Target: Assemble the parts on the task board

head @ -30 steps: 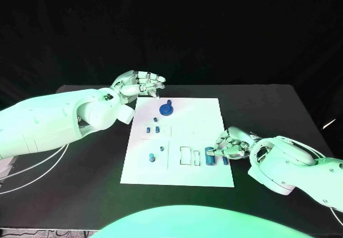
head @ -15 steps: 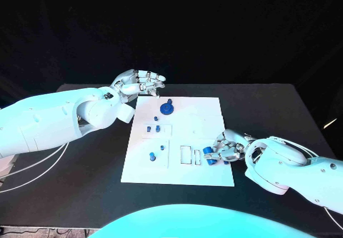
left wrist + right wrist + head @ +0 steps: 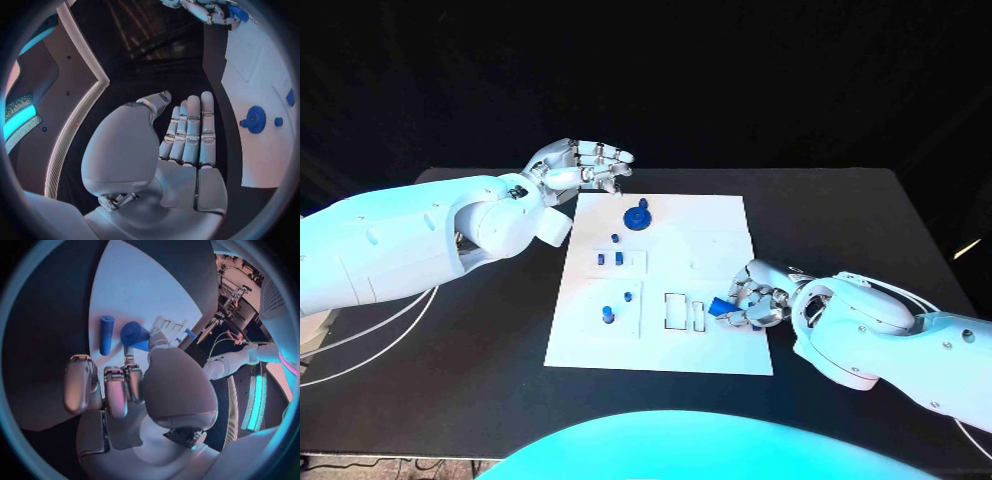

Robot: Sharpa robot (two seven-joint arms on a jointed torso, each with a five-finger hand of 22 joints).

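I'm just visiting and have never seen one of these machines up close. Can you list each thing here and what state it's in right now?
Left hand: open, fingers apart, holding nothing, at the board's far left corner.
Right hand: pinching a blue part over the board's right edge.
Blue cylinder: lying flat on the board, free.
Blue gear: seated on the board, untouched.
Task board: flat on the table.

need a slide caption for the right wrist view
Right hand holds a blue part above the task board, beside a blue cylinder.
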